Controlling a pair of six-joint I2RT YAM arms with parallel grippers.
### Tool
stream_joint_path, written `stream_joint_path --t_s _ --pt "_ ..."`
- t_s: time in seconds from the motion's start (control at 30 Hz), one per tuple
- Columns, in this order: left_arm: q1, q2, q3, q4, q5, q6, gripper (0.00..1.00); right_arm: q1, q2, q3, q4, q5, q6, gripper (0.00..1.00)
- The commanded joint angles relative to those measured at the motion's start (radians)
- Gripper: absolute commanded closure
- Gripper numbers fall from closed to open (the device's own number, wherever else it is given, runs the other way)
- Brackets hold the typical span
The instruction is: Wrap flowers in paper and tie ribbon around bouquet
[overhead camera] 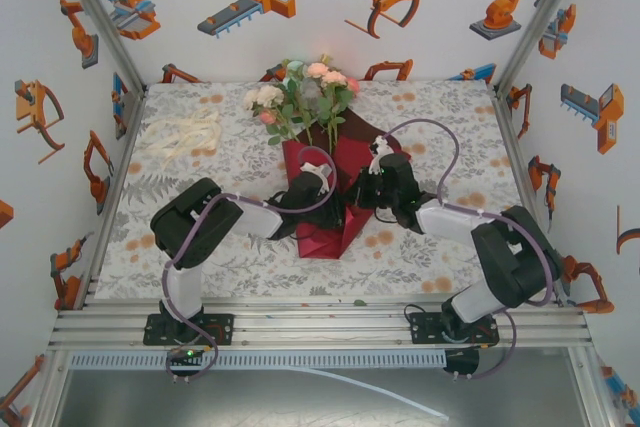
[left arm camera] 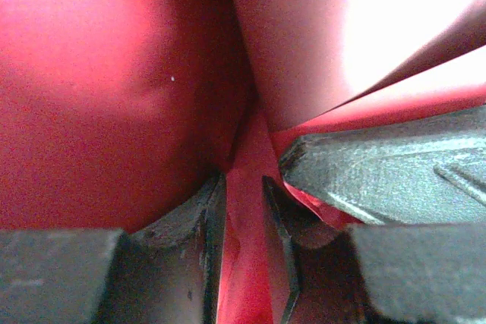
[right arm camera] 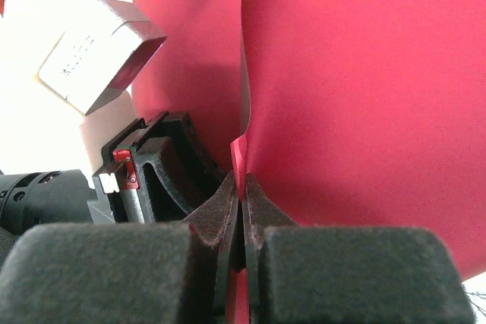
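Far off to the left of the left jaws, toward the back of the table (overhead camera: pixel 230 252), the ribbon (overhead camera: pixel 182 133) lies in a loose cream heap, well apart from both arms.

The left jaws stand a little apart over the middle of the table, with a fold of the paper (overhead camera: pixel 335 212) filling the gap, but they are opening, not pinching that fold. From the left wrist, red sheet rises on every side of these jaws, creased into a valley just ahead of the fingertips.

Beyond both sets of jaws, toward the back wall, the flowers (overhead camera: pixel 305 97) spread their pink, peach and white heads. Their green stems run back down into the red sheet that the right arm holds.

The right jaws sit just beside the left ones, to their right, on the same sheet. They are pressed tight together, pinching a thin edge of the paper (right arm camera: pixel 342 96), which curves up and away above them like a sail.
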State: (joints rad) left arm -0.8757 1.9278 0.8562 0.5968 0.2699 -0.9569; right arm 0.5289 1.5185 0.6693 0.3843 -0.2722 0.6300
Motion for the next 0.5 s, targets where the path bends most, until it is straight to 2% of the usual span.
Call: stream_joint_path --t_s 0.0,0.1,0.3,0.47 --pt "0.003 -0.077 0.039 -0.128 -0.028 0.034 0.68 0.003 -0.014 -0.021 0.083 0.008 0.012 0.93" --pt "0.004 -0.139 0.102 -0.325 -0.102 0.124 0.66 -0.003 -0.034 -0.038 0.080 0.020 0.002 0.93" --pt "0.014 -0.231 0.159 -0.524 -0.182 0.228 0.66 -0.015 -0.051 -0.045 0.041 0.035 -0.007 0.93" --pt "0.029 -0.290 0.148 -0.565 -0.213 0.250 0.65 -0.016 -0.037 -0.037 0.048 0.014 -0.004 0.94"
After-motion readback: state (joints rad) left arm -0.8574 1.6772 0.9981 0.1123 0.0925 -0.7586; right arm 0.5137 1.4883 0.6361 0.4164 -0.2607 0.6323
